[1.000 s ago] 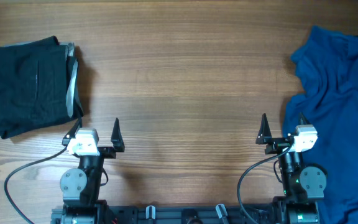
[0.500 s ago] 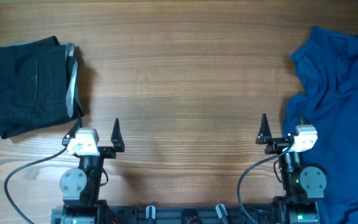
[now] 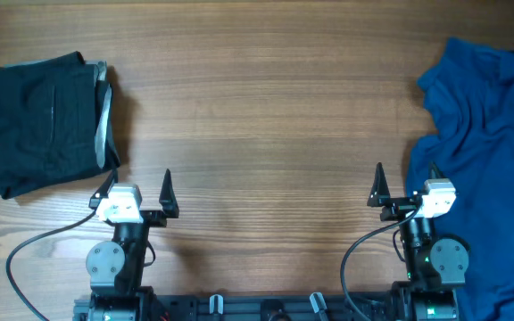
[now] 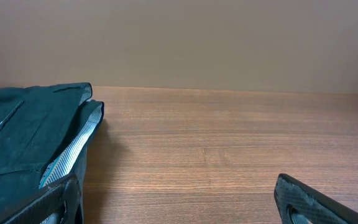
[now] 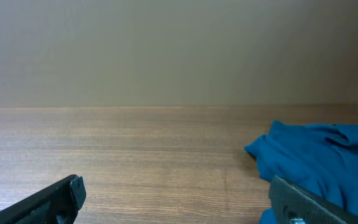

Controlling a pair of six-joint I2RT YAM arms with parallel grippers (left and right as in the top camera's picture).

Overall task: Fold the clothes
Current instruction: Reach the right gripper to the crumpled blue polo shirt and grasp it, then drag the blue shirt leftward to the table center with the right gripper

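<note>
One blue shirt (image 3: pixel 484 134), crumpled, at the worktop's (image 3: pixel 266 116) 3 o'clock edge. One black pile (image 3: pixel 38 120), folded, grey edge showing, at 10 o'clock. Two claws: left claw (image 3: pixel 138 183) at 7 o'clock, right claw (image 3: pixel 406 178) at 5 o'clock just beside the shirt. Both spread wide, holding nothing.

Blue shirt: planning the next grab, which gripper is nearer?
Right. The right gripper is beside the blue shirt; the left gripper is across the table, near the black garment.

The wooden table (image 3: pixel 266 116) has folded black clothes (image 3: pixel 43 120) at its left edge and a blue shirt (image 3: pixel 489 152) at its right edge.
</note>
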